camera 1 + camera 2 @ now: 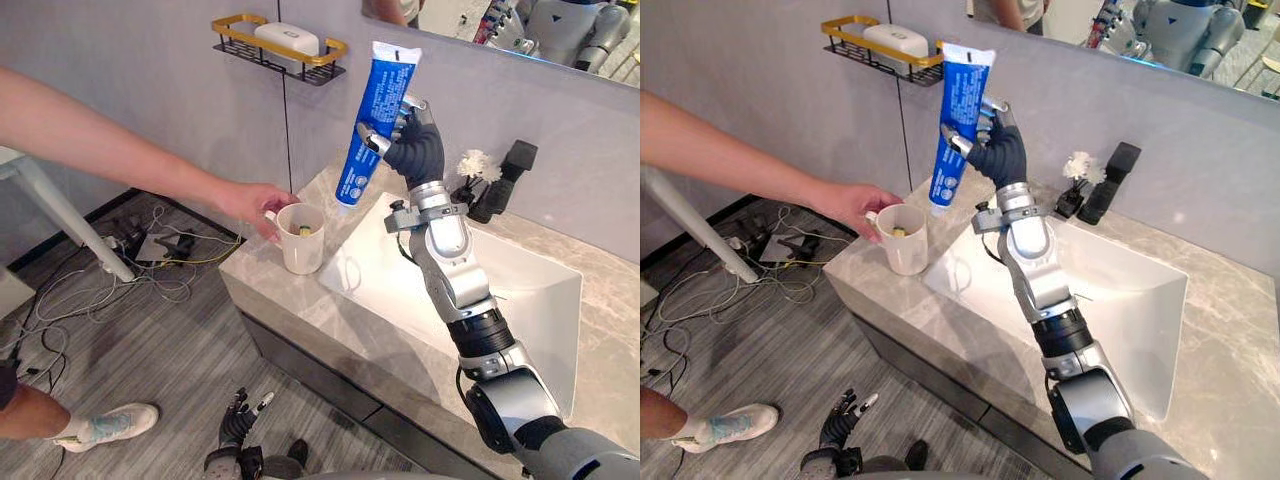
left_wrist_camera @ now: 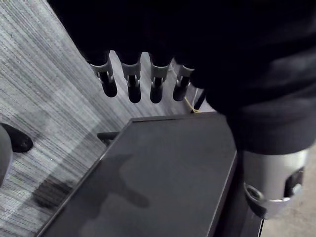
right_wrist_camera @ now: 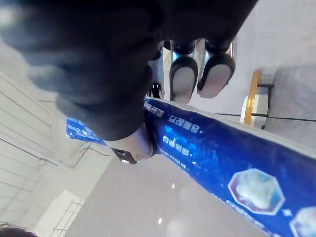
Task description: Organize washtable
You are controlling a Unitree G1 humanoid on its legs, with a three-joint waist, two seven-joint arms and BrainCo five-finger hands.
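Grips a long blue plastic toothpaste tube [image 1: 372, 120] in the right hand [image 1: 412, 140], fingers and thumb curled round its middle. Holds it high and nearly upright, cap end down, above the grey marble counter [image 1: 262, 290] between a white ceramic cup [image 1: 302, 242] and the white rectangular sink basin [image 1: 530, 290]. Leaves the left hand [image 1: 240, 418] low near the floor, fingers loose, holding nothing. Leaves the cup to a person's hand [image 1: 252, 205] at its handle. Seems midway: tube lifted, not yet in the cup; lowering and release remain.
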